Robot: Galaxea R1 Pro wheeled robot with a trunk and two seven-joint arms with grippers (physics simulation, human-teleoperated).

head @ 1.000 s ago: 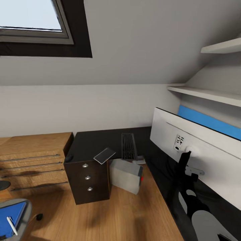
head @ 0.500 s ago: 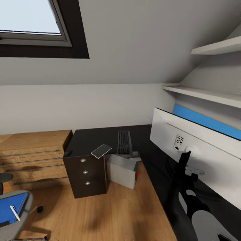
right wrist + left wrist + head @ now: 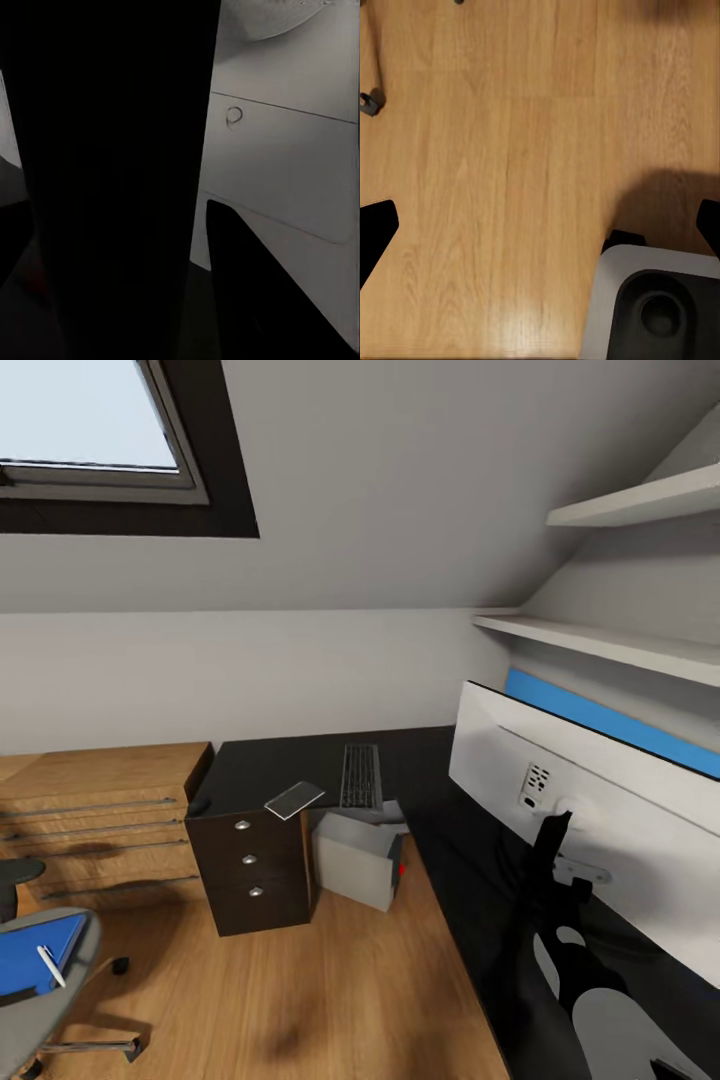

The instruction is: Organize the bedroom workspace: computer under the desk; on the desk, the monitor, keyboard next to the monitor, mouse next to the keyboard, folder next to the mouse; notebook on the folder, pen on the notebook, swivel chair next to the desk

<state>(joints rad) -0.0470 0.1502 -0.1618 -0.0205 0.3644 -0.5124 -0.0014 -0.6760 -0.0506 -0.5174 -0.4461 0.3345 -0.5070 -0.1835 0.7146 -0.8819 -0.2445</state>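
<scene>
Two grippers, neither readable: can't tell my exact jaw opening. Monitor (image 3: 590, 830) back-side to me, held up in my right gripper; keyboard (image 3: 361, 776) on desk, computer (image 3: 357, 859) under it, folder (image 3: 35, 954) on swivel chair (image 3: 45, 1000).

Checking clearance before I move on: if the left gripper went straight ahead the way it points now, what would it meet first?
Most likely the bare wood floor. The left wrist view looks straight down at it between the spread fingers, with nothing in between. The robot's own grey base sits off to one side; depth is hard to judge.
</scene>
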